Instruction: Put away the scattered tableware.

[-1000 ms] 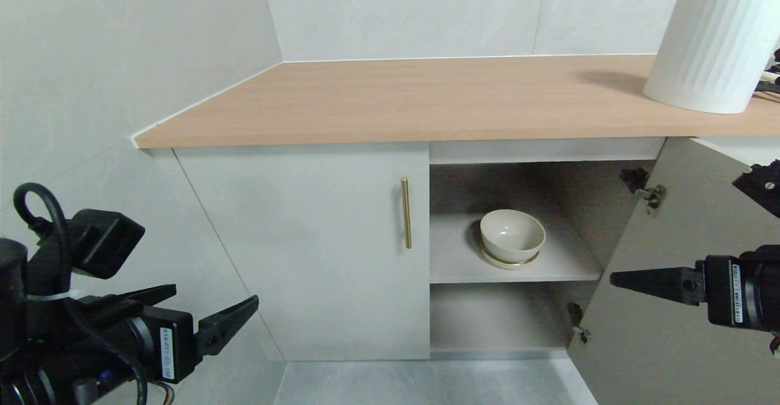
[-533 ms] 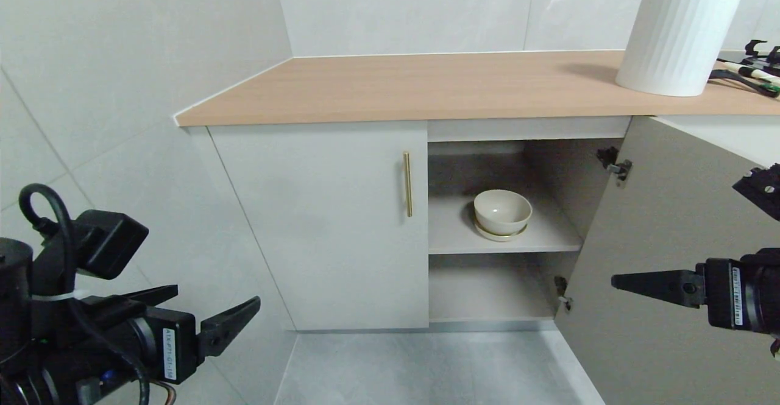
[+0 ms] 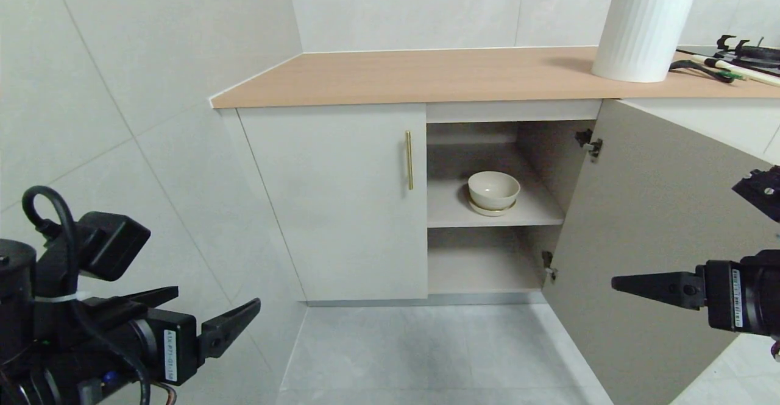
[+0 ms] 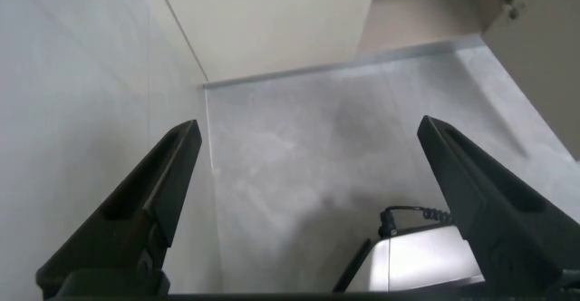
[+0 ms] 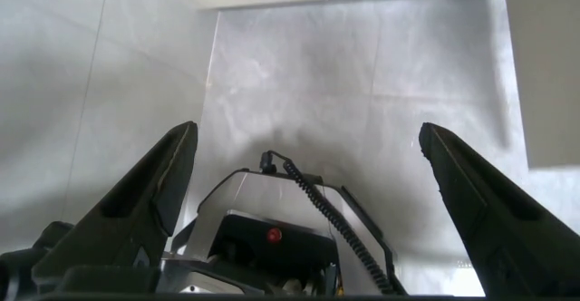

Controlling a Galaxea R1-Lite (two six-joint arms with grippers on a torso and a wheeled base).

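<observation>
Low on your left side is the left gripper (image 3: pixel 214 296). Its two black fingers are spread wide and hold nothing. It points at the closed pale grey cupboard door with the thin gold handle (image 3: pixel 409 159).

Next comes the open half of the cupboard. The round cream bowl (image 3: pixel 493 189) sits upright on a small cream plate with a gold edge (image 3: pixel 487 212). Both are on the upper grey shelf (image 3: pixel 448 210), so they look put away. The bowl is up ahead of both grippers and lies between them, well apart from each.

Then comes the big open grey door (image 3: pixel 640 210), swung out toward you. The right gripper (image 3: pixel 616 282) hangs just in front of its inside face. Its fingers are wide too, and empty. I think this arm is the nearer one for the door.

Up on the brown wooden counter (image 3: pixel 426 76) stands a tall white ribbed tub (image 3: pixel 645 27). Past it lie some long thin sticks and black tools (image 3: pixel 725 67), with their long sides running off to the right. I cannot tell what they are.
</observation>
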